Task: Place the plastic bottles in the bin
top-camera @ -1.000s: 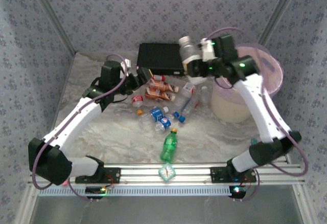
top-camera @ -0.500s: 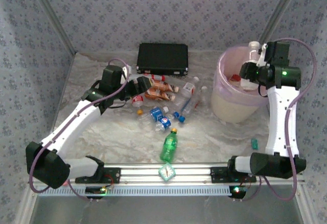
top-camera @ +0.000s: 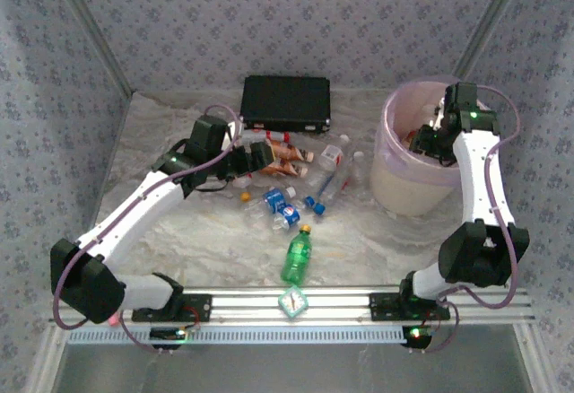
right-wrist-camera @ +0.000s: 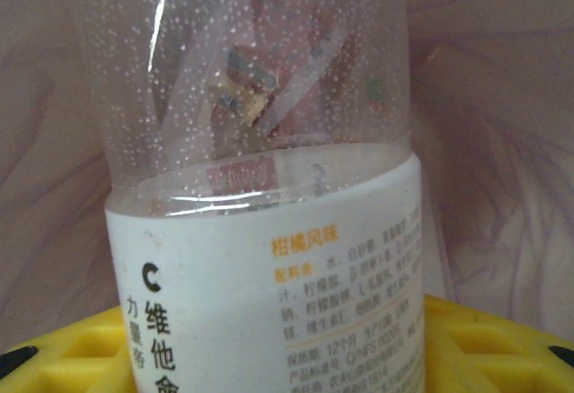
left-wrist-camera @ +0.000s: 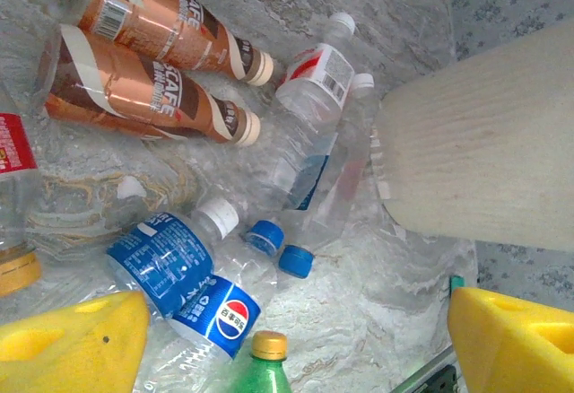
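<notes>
Plastic bottles lie in a heap mid-table: two orange-brown ones, clear ones, blue-labelled ones and a green one nearer the front. My left gripper hovers over the heap's left side, open, with nothing between its yellow fingers; below it I see a Pepsi-labelled bottle and the green bottle's gold cap. My right gripper is down inside the bin, shut on a clear bottle with a white label. The pink liner surrounds it.
A flat black case lies at the back, behind the heap. The bin's cream wall stands close to the right of the clear bottles. A small green-and-white object sits on the front rail. Patterned walls enclose the table.
The right arm has swung from the table's middle to the bin with its bottle and lowered it inside. The left gripper has barely moved over the heap.
</notes>
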Robot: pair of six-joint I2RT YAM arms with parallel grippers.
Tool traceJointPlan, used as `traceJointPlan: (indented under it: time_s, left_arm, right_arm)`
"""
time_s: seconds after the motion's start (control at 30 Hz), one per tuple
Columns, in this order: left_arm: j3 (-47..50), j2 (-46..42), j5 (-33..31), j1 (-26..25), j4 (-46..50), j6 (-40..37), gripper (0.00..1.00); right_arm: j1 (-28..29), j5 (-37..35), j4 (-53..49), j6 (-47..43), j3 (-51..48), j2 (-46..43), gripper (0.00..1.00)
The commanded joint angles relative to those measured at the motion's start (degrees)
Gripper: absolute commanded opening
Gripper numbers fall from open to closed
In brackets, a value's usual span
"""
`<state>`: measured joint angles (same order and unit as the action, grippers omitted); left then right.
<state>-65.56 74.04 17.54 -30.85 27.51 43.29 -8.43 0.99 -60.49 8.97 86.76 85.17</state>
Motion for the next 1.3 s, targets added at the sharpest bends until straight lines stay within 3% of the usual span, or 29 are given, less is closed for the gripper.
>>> traceJointPlan:
  time_s: [0.0, 0.1, 0.17, 0.27, 0.4, 0.63, 0.73, 0.93, 1.07, 1.27]
  left_arm:
    - [-1.70, -0.39, 0.18, -0.65, 2.16, -1.28, 0.86]
    - [-1.32, -0.22, 0.01, -0.86, 2.22, -1.30, 0.86]
    - [-1.50, -0.01, -0.16, -1.07, 2.44, -1.59, 0.86]
    - [-2.00, 0.14, 0.83, -1.45, 2.85, -1.99, 0.87]
    - [-3.24, -0.26, 1.14, -3.13, 5.41, -3.04, 0.96]
    - [-2.56, -0.39, -3.67, -8.31, 11.82, -2.01, 1.00]
    - [-1.02, -0.13, -5.76, -13.10, 13.54, 2.55, 1.00]
    - [3.56, 1.75, -11.47, -25.09, 13.44, 8.87, 1.00]
    - [5.37, 6.23, -13.72, -30.31, 13.34, 8.41, 1.00]
    - [1.72, 17.25, -13.27, -35.95, 14.68, 3.46, 0.97]
  right_arm:
    - [0.63, -0.02, 0.85, 0.13, -2.18, 2.07, 0.12]
    - [0.86, -0.03, 0.82, 0.39, -2.22, 2.89, 0.28]
    - [1.04, 0.13, 0.34, 0.35, -1.58, 2.57, 0.53]
    - [1.23, -0.29, -2.00, 0.17, 1.13, 1.37, 0.82]
    - [1.27, -0.38, -5.99, 0.35, 5.63, -1.59, 0.97]
    - [1.14, -0.09, -9.90, 1.09, 12.97, -7.90, 0.99]
    - [1.83, 2.02, -6.87, 1.19, 13.72, -11.15, 0.99]
    - [9.37, 6.05, -1.99, 5.23, 14.03, -17.87, 0.99]
    - [12.88, 9.79, -0.25, 6.97, 13.87, -20.21, 0.99]
    - [14.93, 8.64, -1.07, 7.29, 12.87, -21.94, 0.99]
